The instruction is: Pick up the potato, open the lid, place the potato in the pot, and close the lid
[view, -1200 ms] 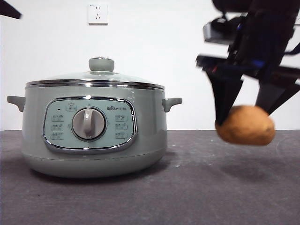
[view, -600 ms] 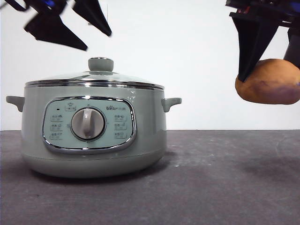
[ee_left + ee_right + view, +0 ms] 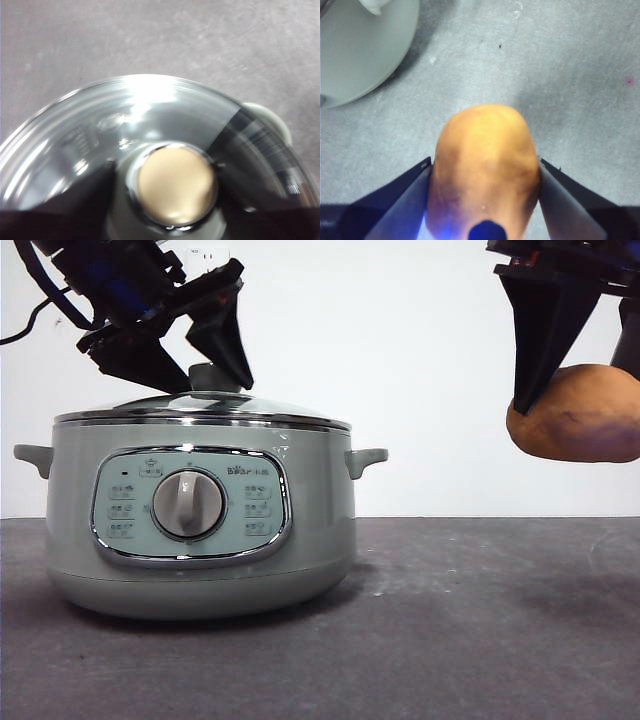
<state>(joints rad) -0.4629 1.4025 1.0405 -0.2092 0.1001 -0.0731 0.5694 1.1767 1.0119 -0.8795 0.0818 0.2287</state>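
Observation:
The pale green pot (image 3: pixel 200 530) stands on the table at the left with the glass lid (image 3: pixel 200 408) on it. My left gripper (image 3: pixel 212 380) is open, with one jaw on each side of the lid's knob (image 3: pixel 214 376). In the left wrist view the left gripper (image 3: pixel 167 165) straddles the knob (image 3: pixel 175 186) above the glass lid (image 3: pixel 100 135). My right gripper (image 3: pixel 578 400) is shut on the orange-brown potato (image 3: pixel 580 418) and holds it high above the table at the far right. The right wrist view shows the right gripper (image 3: pixel 485 162) clamping the potato (image 3: pixel 482 160).
A wall socket is partly hidden behind the left arm. The pot's side handles (image 3: pixel 365 460) stick out left and right. The pot's edge (image 3: pixel 360 45) shows in the right wrist view. The dark grey table (image 3: pixel 480 620) stretches between the pot and the potato.
My left gripper came down from the upper left until its jaws flank the lid's knob. My right gripper lifted the potato up and to the right, then stayed still.

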